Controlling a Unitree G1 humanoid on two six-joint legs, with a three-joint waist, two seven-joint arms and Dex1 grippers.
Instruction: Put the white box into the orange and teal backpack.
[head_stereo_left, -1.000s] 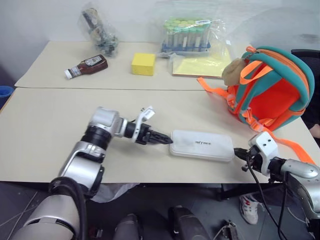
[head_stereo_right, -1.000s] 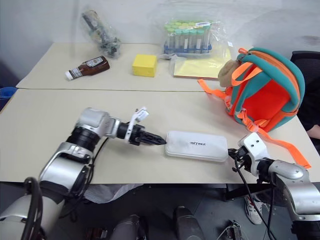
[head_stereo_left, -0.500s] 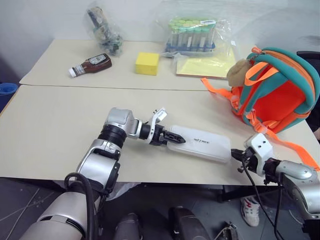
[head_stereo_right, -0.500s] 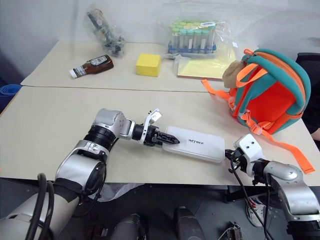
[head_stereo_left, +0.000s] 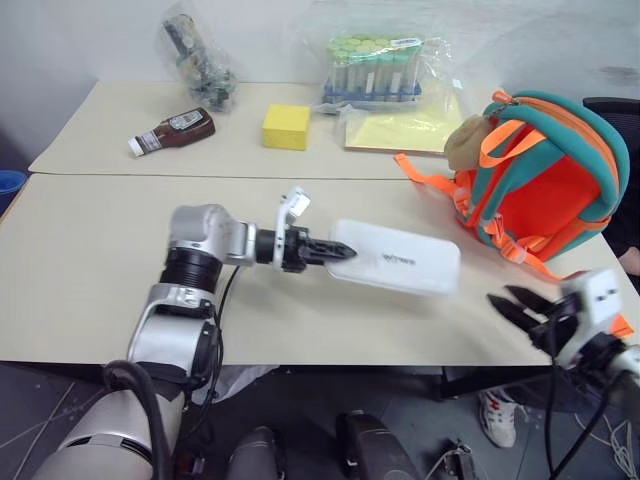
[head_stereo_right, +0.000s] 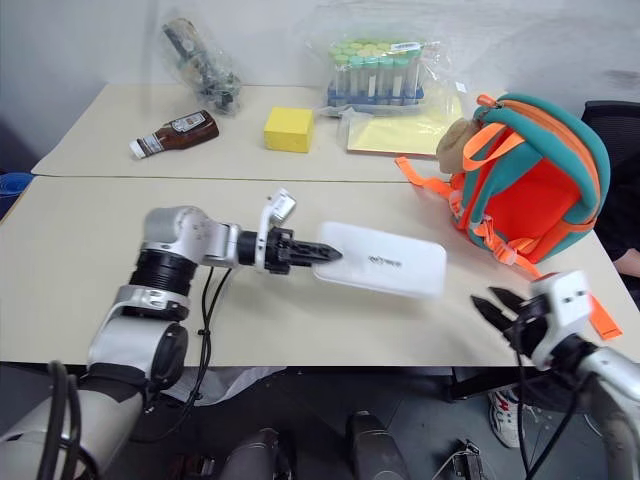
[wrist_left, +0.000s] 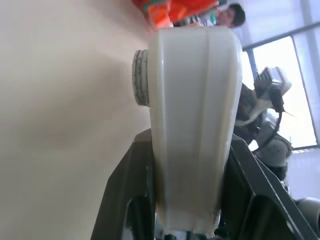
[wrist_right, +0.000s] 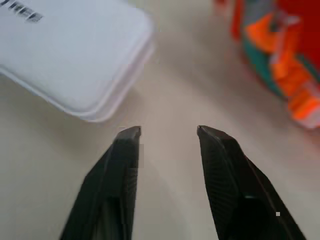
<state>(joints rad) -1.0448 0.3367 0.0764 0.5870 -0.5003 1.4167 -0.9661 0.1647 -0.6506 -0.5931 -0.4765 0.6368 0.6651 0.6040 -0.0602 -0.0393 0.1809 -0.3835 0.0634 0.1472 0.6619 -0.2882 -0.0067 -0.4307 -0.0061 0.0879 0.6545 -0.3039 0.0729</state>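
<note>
Silver arm segments, black ribbed joints, black cables, white wrist housing (head_stereo_left: 598, 293).

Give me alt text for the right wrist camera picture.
Two open black gripper fingers reach over a beige table, holding nothing. The white box lies just beyond them, and the orange and teal backpack sits off to the other side.

White box (head_stereo_left: 396, 258), orange-and-teal backpack (head_stereo_left: 545, 180), yellow sponge (head_stereo_left: 286, 128)
</note>
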